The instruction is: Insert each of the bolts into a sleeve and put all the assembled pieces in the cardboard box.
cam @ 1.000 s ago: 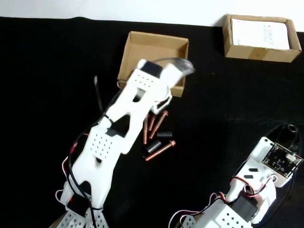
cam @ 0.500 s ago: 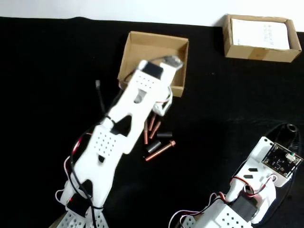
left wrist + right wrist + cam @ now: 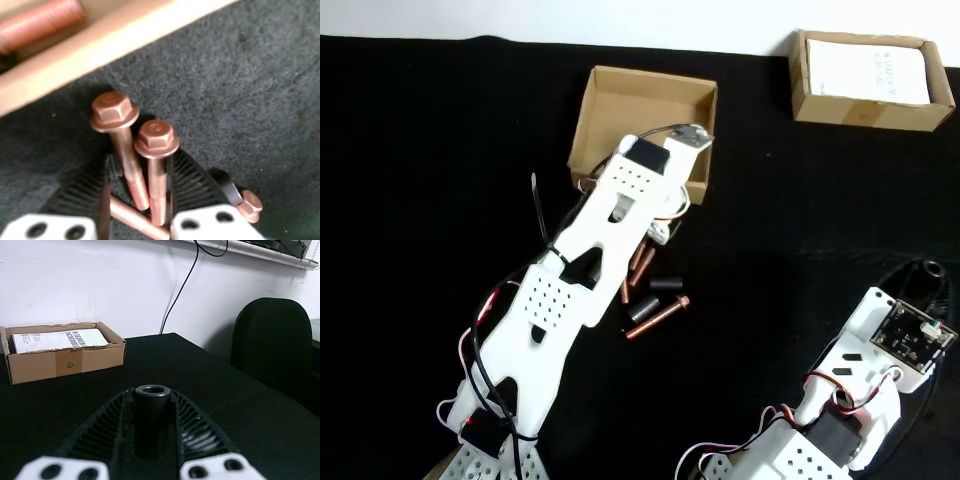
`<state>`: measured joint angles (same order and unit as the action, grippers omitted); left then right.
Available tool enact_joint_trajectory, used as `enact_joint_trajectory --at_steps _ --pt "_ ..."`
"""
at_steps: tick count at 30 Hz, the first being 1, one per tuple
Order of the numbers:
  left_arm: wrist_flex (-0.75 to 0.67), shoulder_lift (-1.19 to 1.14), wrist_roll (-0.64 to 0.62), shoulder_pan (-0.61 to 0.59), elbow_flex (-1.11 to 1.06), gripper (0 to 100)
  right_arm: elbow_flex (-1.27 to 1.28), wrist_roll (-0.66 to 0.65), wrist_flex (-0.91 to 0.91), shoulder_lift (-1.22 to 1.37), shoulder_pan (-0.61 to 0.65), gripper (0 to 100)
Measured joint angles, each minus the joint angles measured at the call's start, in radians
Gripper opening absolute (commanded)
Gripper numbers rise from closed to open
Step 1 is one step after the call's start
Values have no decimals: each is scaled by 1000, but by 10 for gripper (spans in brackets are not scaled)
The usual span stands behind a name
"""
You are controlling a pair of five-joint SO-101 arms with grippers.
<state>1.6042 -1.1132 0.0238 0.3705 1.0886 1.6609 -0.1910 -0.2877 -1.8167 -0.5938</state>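
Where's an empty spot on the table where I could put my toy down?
The cloth left of the cardboard box is bare. So is the wide stretch between that box and the paper box, down to the right arm. Crowded: just in front of the cardboard box, where the left arm hangs over bolts and sleeves.

Even, bright light, soft shadows under the bolts (image 3: 114, 111).

Partly hidden beneath the left arm (image 3: 590, 250) in the high view: several bolts (image 3: 642, 265) and the cardboard box (image 3: 640, 95) near wall. Cropped at the left wrist view's edge: boxed bolt (image 3: 42, 22).
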Motion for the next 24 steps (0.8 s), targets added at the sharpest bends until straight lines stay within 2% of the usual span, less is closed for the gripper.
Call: enact_joint_trajectory --at_steps 3,10,18,24 --pt "0 0 0 0 0 34 3 0 0 0 0 7" --pt "95 -6 0 -17 100 205 3 0 0 0 0 7" --pt "106 -5 5 -109 203 213 3 0 0 0 0 7" --pt "106 -23 5 -103 209 212 3 0 0 0 0 7"
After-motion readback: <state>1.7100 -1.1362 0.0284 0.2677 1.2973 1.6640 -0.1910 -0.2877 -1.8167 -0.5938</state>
